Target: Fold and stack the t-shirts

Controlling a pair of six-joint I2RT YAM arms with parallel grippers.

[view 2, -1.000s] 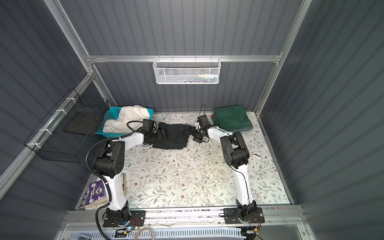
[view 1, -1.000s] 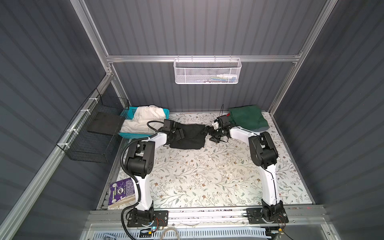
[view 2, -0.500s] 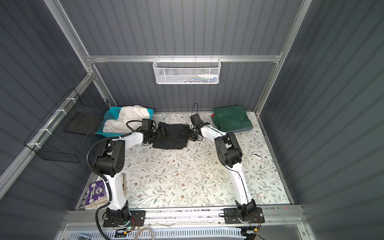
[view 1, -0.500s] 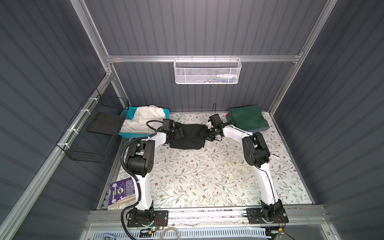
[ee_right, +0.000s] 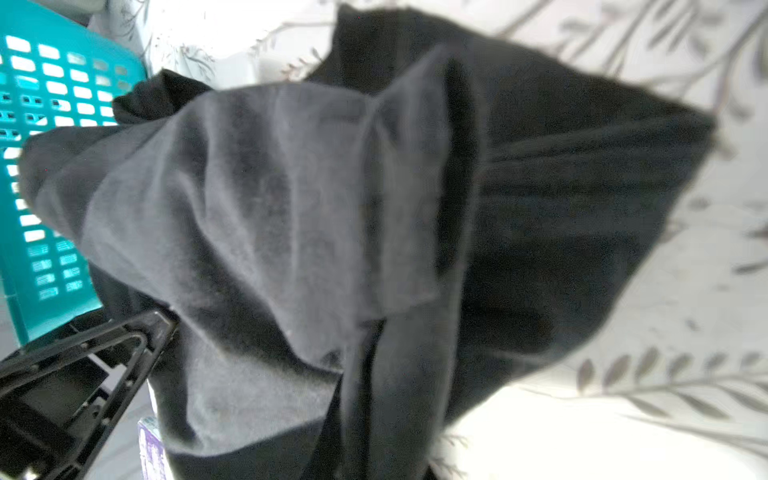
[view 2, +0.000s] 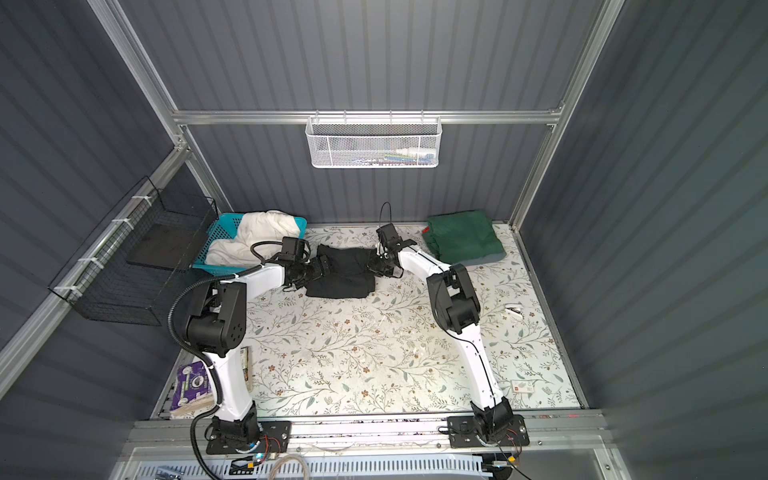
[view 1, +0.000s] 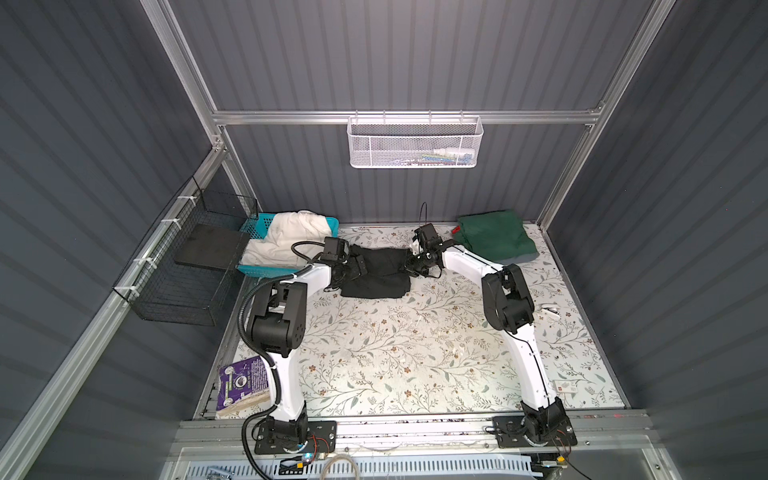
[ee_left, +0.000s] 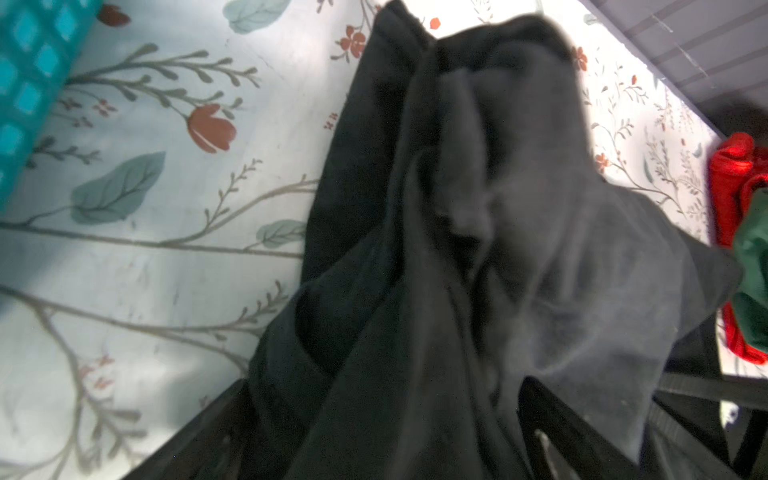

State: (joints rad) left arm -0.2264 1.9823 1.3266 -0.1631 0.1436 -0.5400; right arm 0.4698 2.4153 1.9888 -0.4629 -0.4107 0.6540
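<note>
A folded black t-shirt lies at the back middle of the table. My left gripper stands open at the shirt's left edge, with black cloth lying between its wide-apart fingers. My right gripper is at the shirt's right edge, shut on a gathered fold of the black t-shirt; cloth hides its fingers. A folded dark green t-shirt tops a stack at the back right, with red cloth and a grey edge under it. A cream-white t-shirt fills the basket.
The turquoise lattice basket stands at the back left, close to the left arm. A black wire basket hangs on the left wall and a white mesh basket on the back wall. A purple book lies front left.
My right gripper has shifted a little at the black t-shirt's right edge and closed on the cloth. The left gripper has stayed open in place.
</note>
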